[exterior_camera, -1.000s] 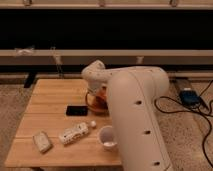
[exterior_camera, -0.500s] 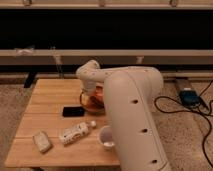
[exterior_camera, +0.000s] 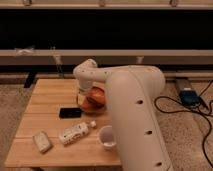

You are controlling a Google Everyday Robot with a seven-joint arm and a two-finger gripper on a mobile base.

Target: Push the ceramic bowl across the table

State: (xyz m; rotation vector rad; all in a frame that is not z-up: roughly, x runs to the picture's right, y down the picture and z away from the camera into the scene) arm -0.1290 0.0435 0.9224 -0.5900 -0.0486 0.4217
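Fingers [exterior_camera: 83,97] left of ceramic bowl [exterior_camera: 95,97] on table [exterior_camera: 47,95].

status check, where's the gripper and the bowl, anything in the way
Gripper down at ceramic bowl's left edge, mid-table. Black phone just left-front of bowl. White cup and bottle nearer front.

Glossy orange-brown ceramic bowl [exterior_camera: 95,98], round and shallow, upright near the middle of the table's far half, partly hidden by the arm; gripper [exterior_camera: 83,97] low at its left rim; low table [exterior_camera: 47,101] with light wooden plank top, rectangular, right side hidden behind the arm.
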